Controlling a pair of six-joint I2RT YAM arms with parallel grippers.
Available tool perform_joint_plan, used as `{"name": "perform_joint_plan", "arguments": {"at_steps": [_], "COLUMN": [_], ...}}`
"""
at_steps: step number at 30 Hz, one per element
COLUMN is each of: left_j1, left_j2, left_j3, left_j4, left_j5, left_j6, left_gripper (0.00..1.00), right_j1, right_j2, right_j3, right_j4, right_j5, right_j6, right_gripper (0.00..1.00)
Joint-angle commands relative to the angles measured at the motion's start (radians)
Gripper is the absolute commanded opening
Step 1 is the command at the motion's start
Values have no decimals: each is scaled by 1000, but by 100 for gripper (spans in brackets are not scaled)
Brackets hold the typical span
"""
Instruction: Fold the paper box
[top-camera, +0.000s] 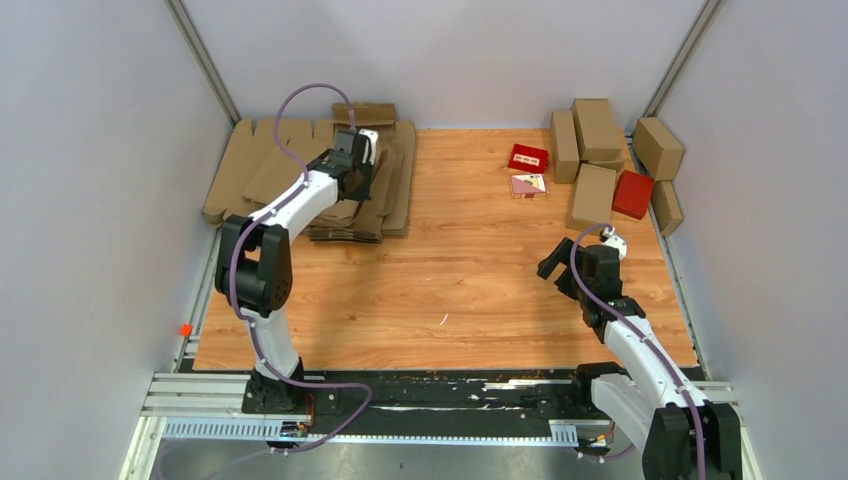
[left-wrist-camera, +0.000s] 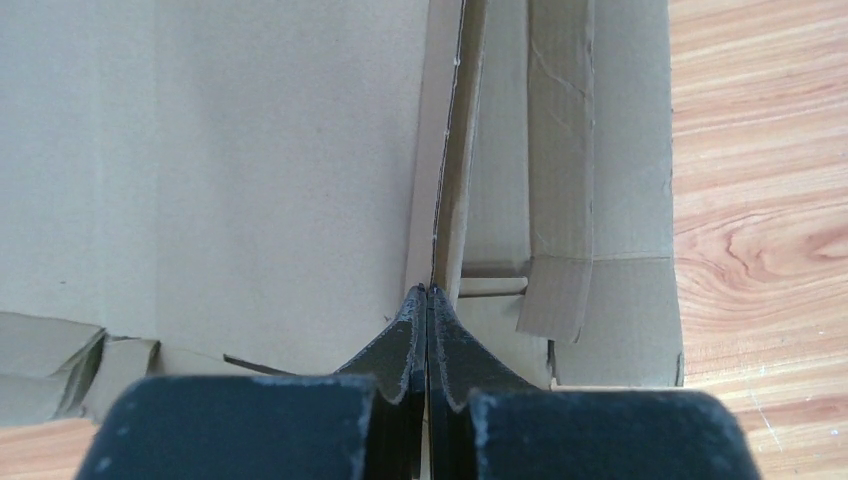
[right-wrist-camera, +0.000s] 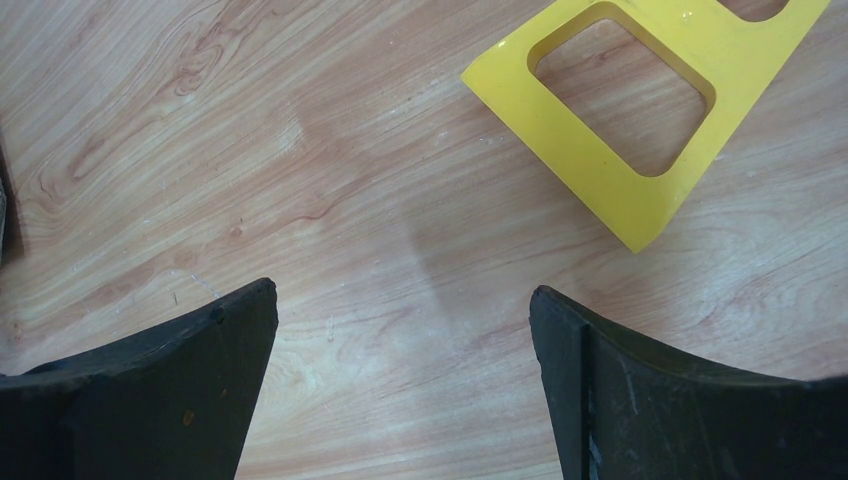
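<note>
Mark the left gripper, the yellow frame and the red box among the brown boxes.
left gripper (left-wrist-camera: 428, 292): left wrist view, closed fingertips.
yellow frame (right-wrist-camera: 560, 135): right wrist view, lower-left bar.
red box (top-camera: 632, 193): top view, top face.

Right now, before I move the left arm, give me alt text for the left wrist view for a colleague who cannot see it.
The left end effector is closed, apparently pinching a raised flap edge of the flat brown paper box, which fills most of the view. Bare wooden table shows along the right edge.
</note>
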Motion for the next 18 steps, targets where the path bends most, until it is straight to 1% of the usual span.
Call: {"name": "perform_joint_plan", "arguments": {"at_steps": [1,6,11,17,18], "left_j1": [-3,-3,-2,-3,-2], "left_j2": [-4,-79,-194,-219,-221], "left_j3": [52,14,-53,-39,-32], "left_j4": [-15,6,49,50,49], "left_j5": [38,-80,-290,-481,-494], "left_j6": [-29,-30,-29,-51,-51], "left_gripper": [0,0,0,0,0], "right_j1": [1,1,1,2,1], "right_j2": [-10,-9,-8,-7,-6], "right_j3": [42,42,44,44,43], "right_j4": [20,21,21,23,24], "right_j5": [7,7,6,2,0], "right_j6": [-10,-9,-11,-11,-10], "right_gripper": [97,97,97,97,97]}}
